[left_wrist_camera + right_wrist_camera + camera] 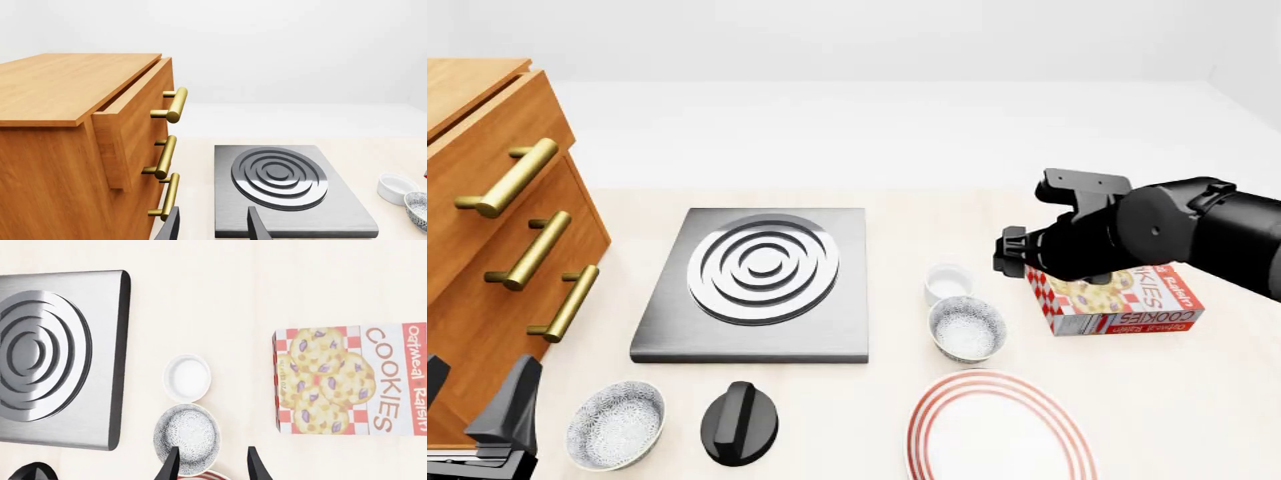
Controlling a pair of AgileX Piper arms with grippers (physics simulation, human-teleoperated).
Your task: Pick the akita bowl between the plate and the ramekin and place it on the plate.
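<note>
Broadly, the pale counter (1174,390) carries a wooden drawer cabinet (487,250) with brass handles at its left edge and a grey hob plate (761,285) with raised concentric rings beside it. Nearer the front edge lies the plate (994,430), white with red rings, partly cut off by the picture's lower edge. A box of oatmeal raisin cookies (1121,300) lies flat to the right, partly covered by the right arm. The akita bowl (966,328) sits between the plate and the ramekin (948,283), almost touching both. A second speckled bowl (615,424) and a black knob (739,422) rest in front of the hob. The right tool (212,467) hangs above the counter with its fingers apart, the akita bowl just below and beside one fingertip, not gripped. The left tool (212,227), fingers also apart, is low at the cabinet's corner, well apart from the bowl.
</note>
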